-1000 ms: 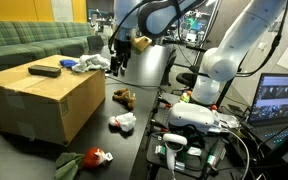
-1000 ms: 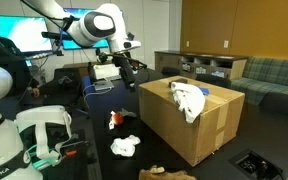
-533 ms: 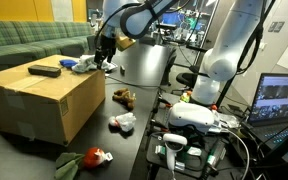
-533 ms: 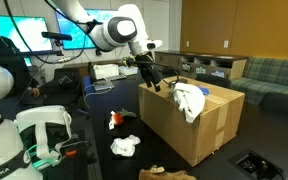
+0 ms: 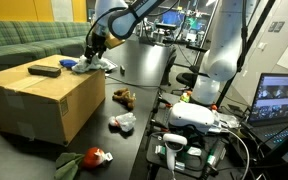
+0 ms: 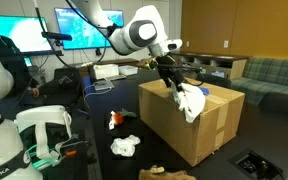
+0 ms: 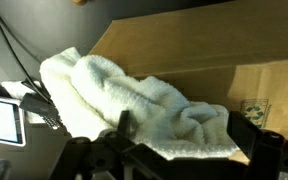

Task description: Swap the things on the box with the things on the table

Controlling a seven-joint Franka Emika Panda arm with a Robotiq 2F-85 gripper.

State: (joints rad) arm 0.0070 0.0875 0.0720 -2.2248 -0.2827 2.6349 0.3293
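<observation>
Towel (image 6: pixel 191 100), white and bunched on the box (image 6: pixel 204 135) corner with a fold hanging over the edge, sits just under the spread hand (image 6: pixel 169 72), which should sink onto the thickest bunch before closing, so it lifts whole toward the bench (image 5: pixel 136 150).

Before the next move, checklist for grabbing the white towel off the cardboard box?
1. The gripper over the white terry towel: ok.
2. The gripper open, per the wrist view: ok.
3. Towel lying on the brown cardboard box, draped over its edge: ok.
4. The black rectangular remote apart from towel: ok.
5. The gripper touching towel: cannot tell.
6. Bare spot on the black table beside box for the drop: ok.
</observation>
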